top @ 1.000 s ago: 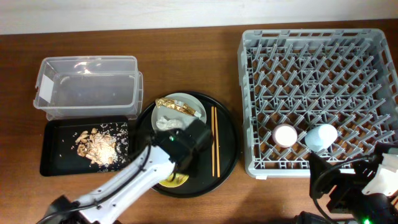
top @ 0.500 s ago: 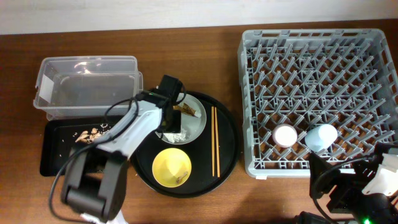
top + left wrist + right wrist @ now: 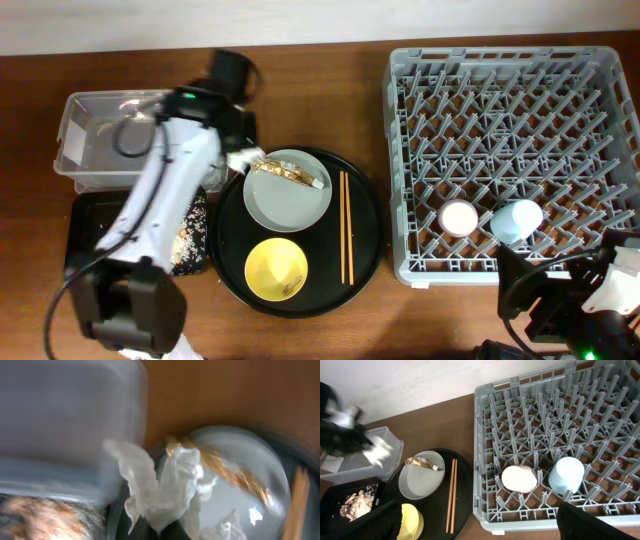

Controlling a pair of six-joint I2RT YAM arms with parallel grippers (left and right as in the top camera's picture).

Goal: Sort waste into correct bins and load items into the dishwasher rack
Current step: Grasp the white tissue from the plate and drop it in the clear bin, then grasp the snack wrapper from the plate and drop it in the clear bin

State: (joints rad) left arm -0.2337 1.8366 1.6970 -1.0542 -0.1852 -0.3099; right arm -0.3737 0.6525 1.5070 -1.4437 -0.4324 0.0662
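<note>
My left gripper is shut on the crumpled white napkin, which hangs at the gap between the clear tub and the grey-green plate. The golden wrapper lies on the plate's far rim. Food scraps lie in the flat black tray, which my left arm partly covers. The yellow bowl and chopsticks rest on the round black tray. The pink cup and blue cup stand in the rack. My right gripper is open and empty by the rack's near corner.
The rack fills the right half of the table, its near-left corner close to the round tray. Bare wood shows behind the tub and between the round tray and the rack.
My left gripper shut on the napkin, lifted it off the plate and swung back-left toward the clear tub. The right arm has not moved.
</note>
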